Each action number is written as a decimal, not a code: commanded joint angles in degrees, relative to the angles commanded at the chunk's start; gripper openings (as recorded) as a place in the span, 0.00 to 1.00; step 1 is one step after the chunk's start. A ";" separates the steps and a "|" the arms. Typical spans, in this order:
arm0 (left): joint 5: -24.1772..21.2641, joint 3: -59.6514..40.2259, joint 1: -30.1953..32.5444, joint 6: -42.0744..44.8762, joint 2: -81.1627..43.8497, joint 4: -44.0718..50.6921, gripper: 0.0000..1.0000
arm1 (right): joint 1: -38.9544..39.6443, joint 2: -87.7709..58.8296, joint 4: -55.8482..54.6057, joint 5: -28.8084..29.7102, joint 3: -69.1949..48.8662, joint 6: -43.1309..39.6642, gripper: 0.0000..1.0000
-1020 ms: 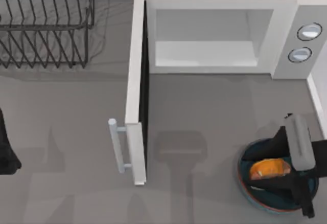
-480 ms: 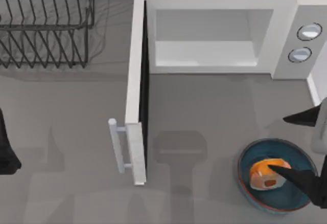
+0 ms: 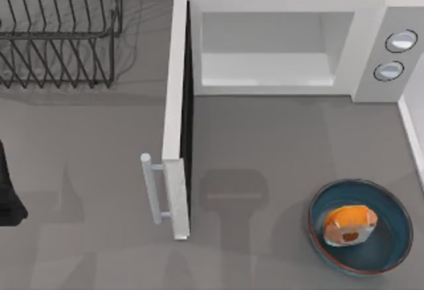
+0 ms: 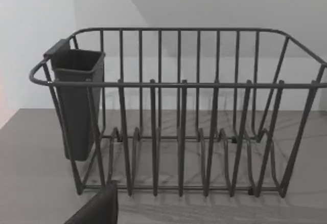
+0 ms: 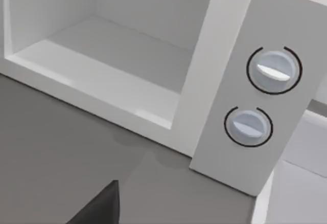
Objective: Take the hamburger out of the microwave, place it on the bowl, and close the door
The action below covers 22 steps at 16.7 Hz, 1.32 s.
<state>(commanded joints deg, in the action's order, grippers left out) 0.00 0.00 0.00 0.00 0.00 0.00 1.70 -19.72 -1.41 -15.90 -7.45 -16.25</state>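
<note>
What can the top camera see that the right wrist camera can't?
The top view has the hamburger sitting in the bowl, the door swung open, a wire dish rack, and the left arm parked at the table's left edge. The right wrist view has a dark bit of the right gripper up close. Both show the microwave with nothing in its cavity, its two dials, and the grey table.
</note>
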 joint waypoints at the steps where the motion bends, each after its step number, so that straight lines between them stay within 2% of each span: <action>1: 0.00 0.00 0.00 0.00 0.00 0.00 1.00 | -0.35 4.60 0.29 3.24 1.52 3.32 1.00; 4: 0.00 0.00 0.00 0.00 0.00 0.00 1.00 | -1.21 14.78 1.01 11.37 5.32 11.67 1.00; 6: 0.00 0.00 0.00 0.00 0.00 0.00 1.00 | -1.57 18.47 1.30 14.70 6.89 15.06 1.00; 12: 0.00 0.00 0.00 0.00 0.00 0.00 1.00 | -1.70 19.73 1.41 15.90 7.46 16.25 1.00; 22: 0.00 0.00 0.00 0.00 0.00 0.00 0.25 | -1.70 19.73 1.41 15.90 7.46 16.25 1.00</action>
<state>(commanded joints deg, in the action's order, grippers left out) 0.00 0.00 0.00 0.00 0.00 0.00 0.00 0.00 0.00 0.00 0.00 0.00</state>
